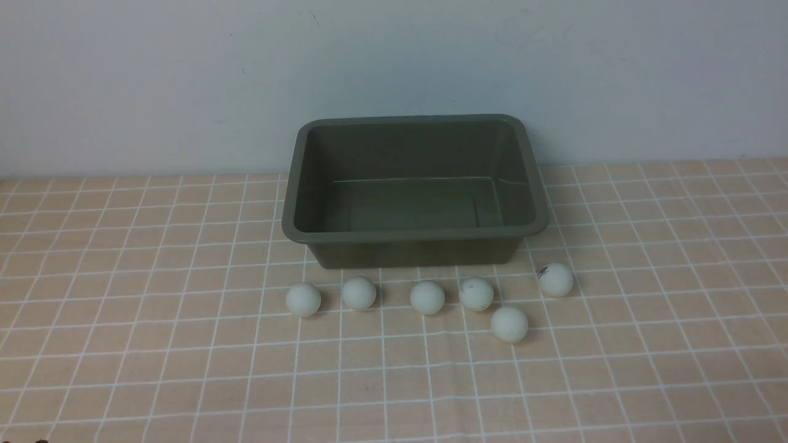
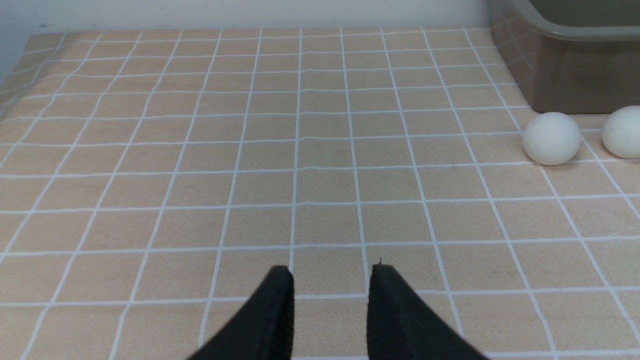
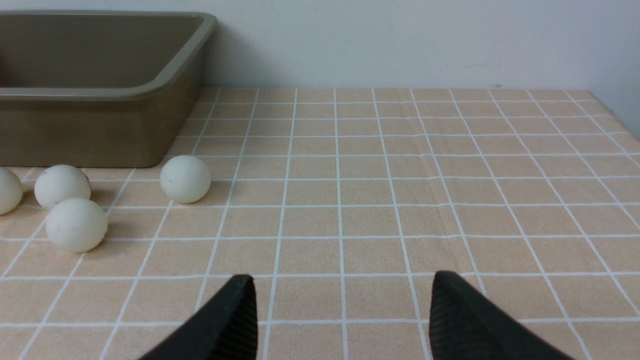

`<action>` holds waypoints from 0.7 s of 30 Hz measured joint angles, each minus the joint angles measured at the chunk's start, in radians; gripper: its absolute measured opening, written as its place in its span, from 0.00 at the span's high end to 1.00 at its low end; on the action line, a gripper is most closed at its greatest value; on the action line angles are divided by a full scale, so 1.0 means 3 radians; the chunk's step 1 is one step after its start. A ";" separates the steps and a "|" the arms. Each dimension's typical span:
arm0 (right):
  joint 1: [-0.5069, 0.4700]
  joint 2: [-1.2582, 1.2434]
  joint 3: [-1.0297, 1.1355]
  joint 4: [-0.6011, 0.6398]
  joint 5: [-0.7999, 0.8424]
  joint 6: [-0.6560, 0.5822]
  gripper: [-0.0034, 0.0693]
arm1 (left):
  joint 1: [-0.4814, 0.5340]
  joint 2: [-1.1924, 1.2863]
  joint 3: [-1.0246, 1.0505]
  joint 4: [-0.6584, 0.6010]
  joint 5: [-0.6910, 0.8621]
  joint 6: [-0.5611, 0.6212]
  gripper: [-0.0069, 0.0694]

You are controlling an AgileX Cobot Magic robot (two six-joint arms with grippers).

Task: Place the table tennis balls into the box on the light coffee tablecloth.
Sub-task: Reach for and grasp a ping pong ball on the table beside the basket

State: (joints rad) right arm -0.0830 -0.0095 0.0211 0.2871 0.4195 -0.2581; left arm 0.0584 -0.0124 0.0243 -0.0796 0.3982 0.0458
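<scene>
Several white table tennis balls lie on the light coffee tablecloth (image 1: 184, 369) in a loose row before the olive-green box (image 1: 412, 232), from the leftmost (image 1: 303, 299) to the rightmost (image 1: 555, 280), with one nearer me (image 1: 509, 324). The box is empty. Neither gripper shows in the front view. My left gripper (image 2: 331, 270) is open with a narrow gap, empty, low over the cloth; two balls (image 2: 551, 138) and the box corner (image 2: 565, 75) lie well ahead to one side. My right gripper (image 3: 342, 277) is wide open, empty; balls (image 3: 185, 179) (image 3: 76, 224) and the box (image 3: 100, 125) lie ahead to one side.
A pale wall stands right behind the box. The cloth's far edge meets the wall. In the left wrist view the cloth drops off at a table edge (image 2: 15, 75). In the right wrist view the cloth ends at a corner (image 3: 620, 115).
</scene>
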 joint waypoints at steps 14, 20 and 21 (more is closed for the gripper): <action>0.0000 0.0000 -0.0880 0.0198 0.0569 0.0006 0.36 | 0.0000 0.0000 0.0000 0.0000 0.0000 0.0000 0.70; 0.0000 0.0000 -0.1100 0.0421 0.0558 0.0006 0.36 | 0.0000 0.0000 0.0000 0.0000 0.0000 0.0000 0.70; 0.0000 0.0000 -0.1100 0.0445 0.0558 0.0006 0.36 | 0.0000 0.0000 0.0000 0.0000 0.0000 0.0000 0.70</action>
State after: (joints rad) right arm -0.0830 -0.0095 -0.3089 0.4205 0.5869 -0.2562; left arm 0.0584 -0.0124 0.0243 -0.0796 0.3982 0.0458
